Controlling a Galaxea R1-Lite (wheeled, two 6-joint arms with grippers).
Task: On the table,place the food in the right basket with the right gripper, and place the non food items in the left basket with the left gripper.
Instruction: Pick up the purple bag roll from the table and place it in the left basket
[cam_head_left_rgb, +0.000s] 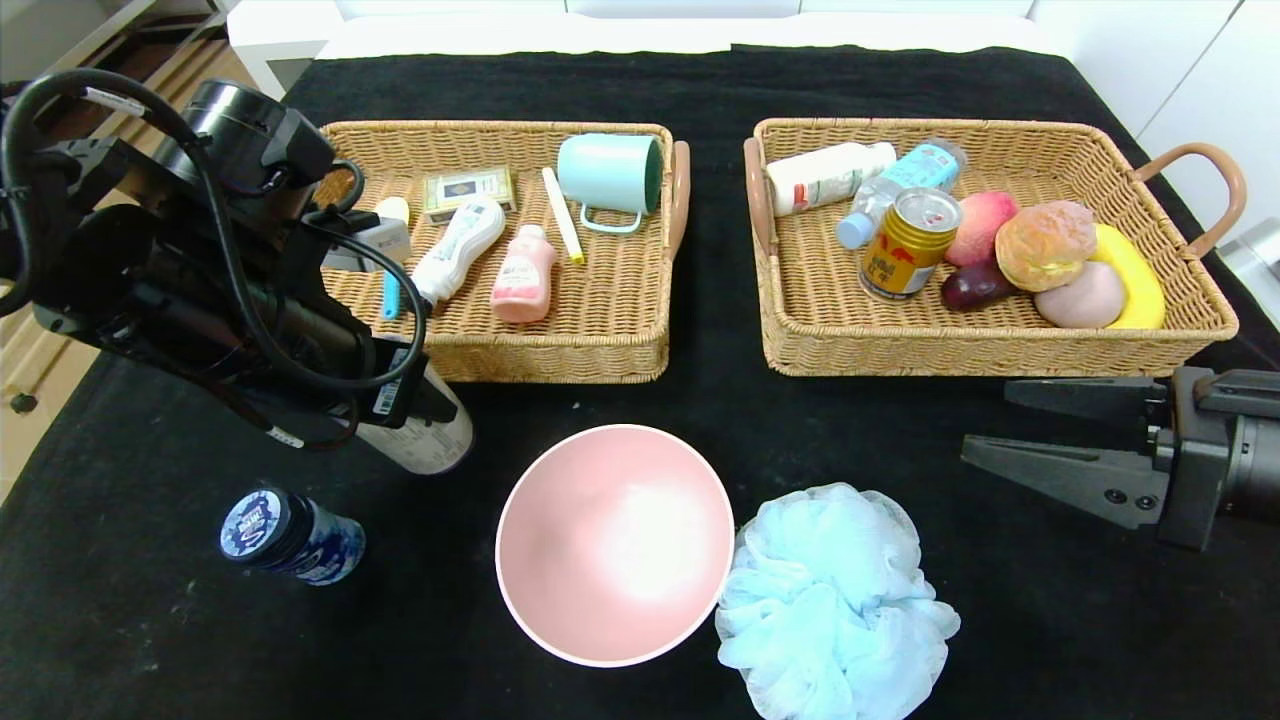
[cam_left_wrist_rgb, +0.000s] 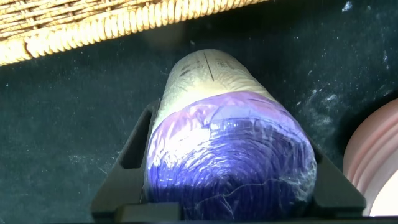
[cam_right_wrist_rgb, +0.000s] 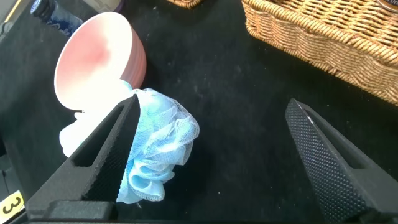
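Note:
My left gripper (cam_head_left_rgb: 400, 405) is shut on the white canister with the purple cap (cam_head_left_rgb: 428, 440), held tilted just in front of the left basket (cam_head_left_rgb: 560, 352). In the left wrist view the purple cap (cam_left_wrist_rgb: 227, 168) fills the space between the fingers (cam_left_wrist_rgb: 124, 168). My right gripper (cam_head_left_rgb: 988, 422) is open and empty, low at the right, in front of the right basket (cam_head_left_rgb: 980, 352). The gold-and-red can (cam_head_left_rgb: 908, 243) and the bun (cam_head_left_rgb: 1045, 245) lie in the right basket. The dark blue jar (cam_head_left_rgb: 290, 537), pink bowl (cam_head_left_rgb: 614, 543) and blue pouf (cam_head_left_rgb: 830, 605) sit on the black table (cam_head_left_rgb: 1050, 620).
The left basket holds a mint mug (cam_head_left_rgb: 610, 172), bottles, a box and small toiletries. The right basket also holds bottles, a peach, a banana and other fruit. In the right wrist view the pouf (cam_right_wrist_rgb: 158, 149) and bowl (cam_right_wrist_rgb: 99, 59) lie beside one finger (cam_right_wrist_rgb: 112, 149).

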